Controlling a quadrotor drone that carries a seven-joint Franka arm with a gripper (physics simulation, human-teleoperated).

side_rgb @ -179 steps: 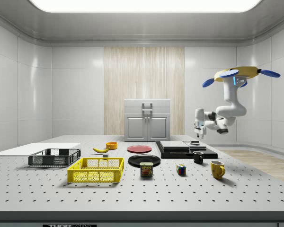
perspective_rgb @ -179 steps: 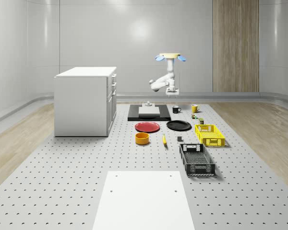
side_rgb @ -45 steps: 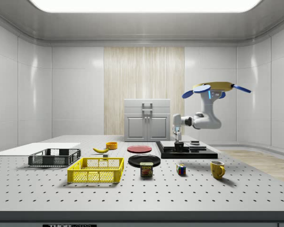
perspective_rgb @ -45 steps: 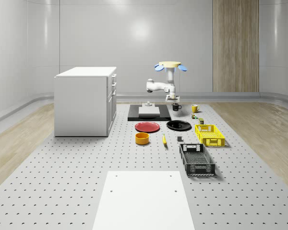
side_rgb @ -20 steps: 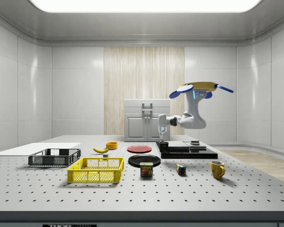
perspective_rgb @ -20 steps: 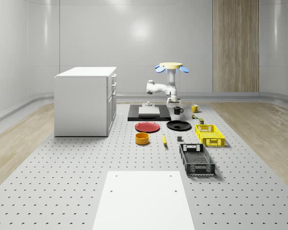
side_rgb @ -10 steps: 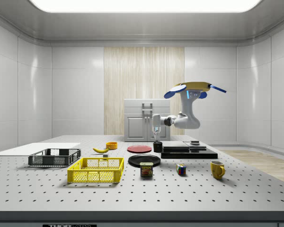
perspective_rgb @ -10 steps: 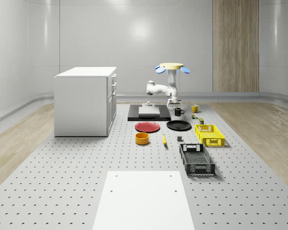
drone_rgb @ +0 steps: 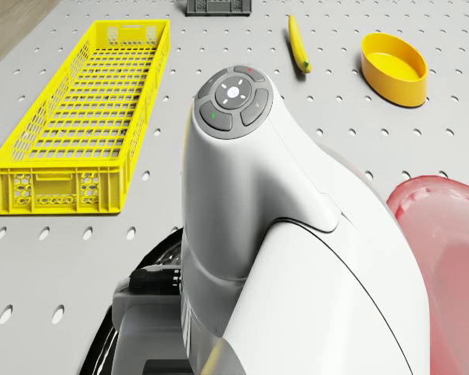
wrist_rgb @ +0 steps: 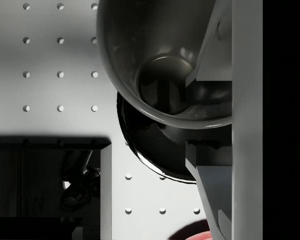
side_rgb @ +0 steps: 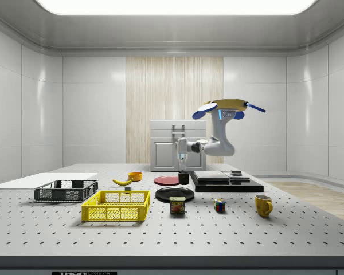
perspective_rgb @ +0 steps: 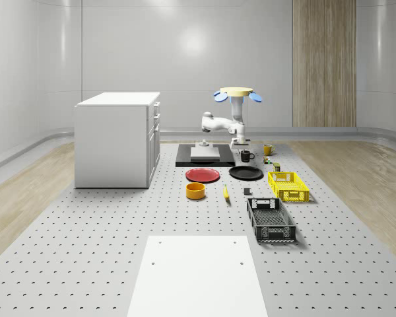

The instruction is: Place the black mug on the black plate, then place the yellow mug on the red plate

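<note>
**Black mug held in the air near the black plate**

Going from the whole-scene view's left: a white cabinet (perspective_rgb: 117, 139) stands on the perforated table (perspective_rgb: 86, 264), well apart from the rest. Next come the red plate (perspective_rgb: 202, 175) and, nearer the camera, a yellow bowl (perspective_rgb: 195, 191) and a banana (perspective_rgb: 226, 192). Behind the red plate lies a black slab (perspective_rgb: 205, 155) with a pale block on it.

The drone (perspective_rgb: 236, 93) hovers above the far end of the table, over the slab's right edge, with its white arm (perspective_rgb: 221, 123) bent out and down. The gripper (perspective_rgb: 240, 146) points straight down and is clamped on the rim of the black mug (perspective_rgb: 246, 156), one finger (wrist_rgb: 210, 55) inside the cup and the other (wrist_rgb: 212, 185) outside (the wrist view looks right into the cup). The mug hangs upright, clear of the table, just above the far edge of the black plate (perspective_rgb: 245, 173); in the side view the mug (side_rgb: 183, 178) hangs above that plate (side_rgb: 175, 194), toward the slab.

Further right, the yellow mug (perspective_rgb: 268, 150) stands on the table beyond the black plate, well apart from the red plate. Nearer the camera are a yellow crate (perspective_rgb: 288, 185) and a black crate (perspective_rgb: 270, 220).
</note>
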